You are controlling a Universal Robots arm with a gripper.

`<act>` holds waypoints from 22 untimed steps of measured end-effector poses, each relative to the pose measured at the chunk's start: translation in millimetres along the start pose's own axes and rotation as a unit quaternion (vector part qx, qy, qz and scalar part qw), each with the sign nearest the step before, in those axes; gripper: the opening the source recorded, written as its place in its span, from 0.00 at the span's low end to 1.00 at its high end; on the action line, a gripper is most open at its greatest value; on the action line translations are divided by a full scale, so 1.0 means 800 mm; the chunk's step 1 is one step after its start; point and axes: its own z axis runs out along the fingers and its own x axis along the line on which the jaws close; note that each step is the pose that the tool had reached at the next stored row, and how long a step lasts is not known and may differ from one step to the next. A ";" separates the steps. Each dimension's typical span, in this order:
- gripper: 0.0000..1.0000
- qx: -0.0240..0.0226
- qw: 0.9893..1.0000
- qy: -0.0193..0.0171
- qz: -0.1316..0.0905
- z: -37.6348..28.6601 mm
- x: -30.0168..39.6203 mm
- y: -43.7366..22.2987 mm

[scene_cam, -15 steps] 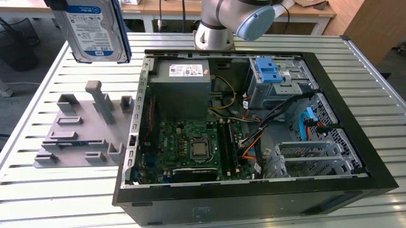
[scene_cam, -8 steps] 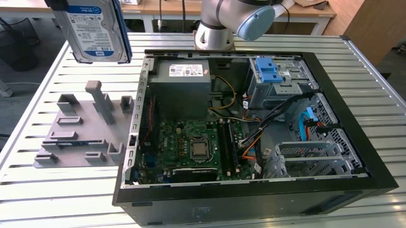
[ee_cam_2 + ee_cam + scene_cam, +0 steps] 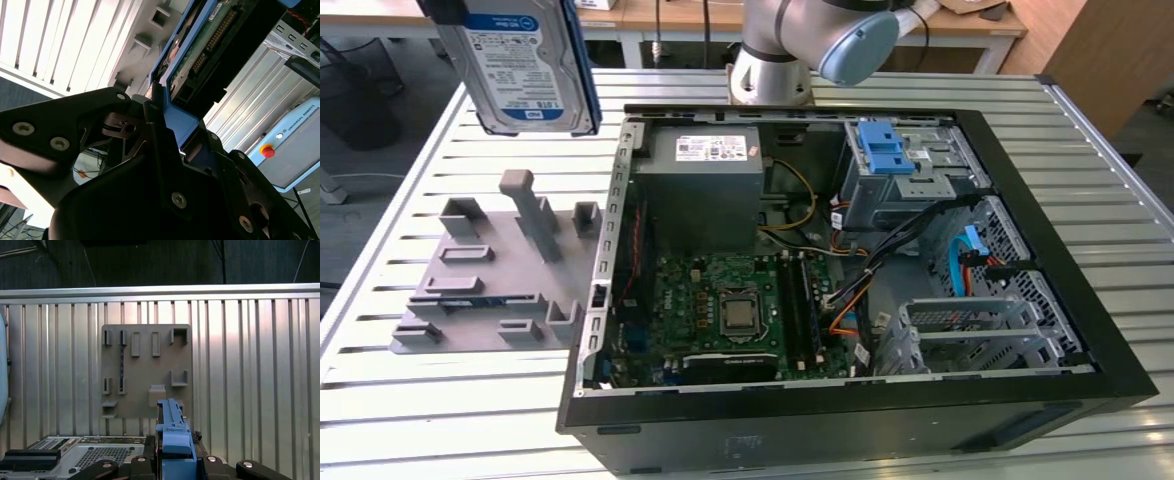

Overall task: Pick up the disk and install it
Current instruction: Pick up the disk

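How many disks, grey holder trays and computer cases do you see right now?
disk: 1, held up in the air
grey holder tray: 1, beside the case
computer case: 1, open
Total: 3

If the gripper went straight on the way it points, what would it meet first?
Likely the grey fixture on the table: in the first wrist view the gripper, holding the disk, points down at it. Depth is unclear.
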 end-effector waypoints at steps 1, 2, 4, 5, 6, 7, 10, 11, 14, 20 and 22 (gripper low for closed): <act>0.36 0.000 1.000 0.000 0.000 0.0000 0.0001 -0.0002; 0.36 0.000 1.000 0.000 0.000 0.0000 0.0003 -0.0004; 0.36 0.000 1.000 0.000 0.000 0.0000 0.0006 -0.0008; 0.36 0.000 1.000 0.000 0.000 0.0000 0.0008 -0.0010; 0.36 0.000 1.000 0.000 0.000 0.0000 0.0010 -0.0012; 0.36 0.000 1.000 0.000 0.000 0.0000 0.0012 -0.0013; 0.36 0.000 1.000 0.000 0.000 0.0000 0.0018 -0.0018; 0.36 0.000 1.000 0.000 0.000 0.0000 0.0021 -0.0022; 0.36 0.000 1.000 0.000 0.000 0.0001 0.0029 -0.0032; 0.36 0.000 1.000 0.000 0.000 0.0000 0.0057 -0.0058; 0.36 0.000 1.000 0.000 0.000 0.0000 0.0070 -0.0068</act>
